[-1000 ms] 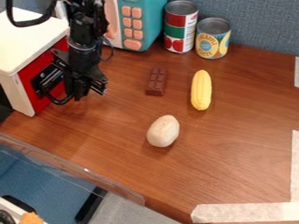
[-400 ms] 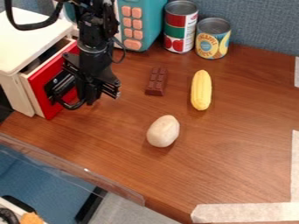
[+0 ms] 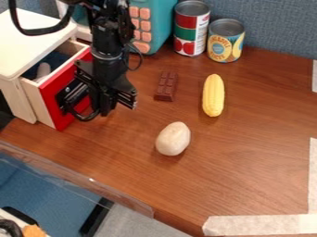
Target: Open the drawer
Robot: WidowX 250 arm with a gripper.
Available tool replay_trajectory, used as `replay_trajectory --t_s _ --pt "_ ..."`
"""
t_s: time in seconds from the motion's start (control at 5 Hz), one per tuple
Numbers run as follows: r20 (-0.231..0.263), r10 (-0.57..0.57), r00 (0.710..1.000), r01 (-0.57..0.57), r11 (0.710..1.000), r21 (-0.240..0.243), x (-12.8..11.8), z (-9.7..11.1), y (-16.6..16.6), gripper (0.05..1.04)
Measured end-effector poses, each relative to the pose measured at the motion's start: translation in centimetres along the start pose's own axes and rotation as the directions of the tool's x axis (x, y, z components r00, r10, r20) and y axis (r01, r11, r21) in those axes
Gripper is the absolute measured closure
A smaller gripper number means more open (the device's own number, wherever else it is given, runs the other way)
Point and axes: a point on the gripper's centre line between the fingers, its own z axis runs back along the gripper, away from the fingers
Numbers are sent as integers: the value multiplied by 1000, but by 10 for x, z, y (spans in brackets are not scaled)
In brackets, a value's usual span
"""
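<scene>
Hand [image 3: 109, 110] beside handle [image 3: 73, 95], outside part-open drawer [image 3: 53, 109]; opening, hold: cannot tell. Further pull likely straight outward from cabinet [image 3: 29, 45].

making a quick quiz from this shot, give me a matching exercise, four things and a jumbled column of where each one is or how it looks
1. drawer
2. chocolate bar
3. corn cob
4. pale egg-shaped object

A. yellow, right of the brown piece
B. nearest the camera of the four loose toys and cans' neighbours
C. partly open, with a red front
D. brown, left of the yellow piece

Pairs: 1-C, 2-D, 3-A, 4-B
</scene>
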Motion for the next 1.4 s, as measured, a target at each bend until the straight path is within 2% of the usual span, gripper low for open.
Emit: replay_trajectory --t_s 1.4 --pt "-39 -16 999 13 997 -82 -2 9 -44 969"
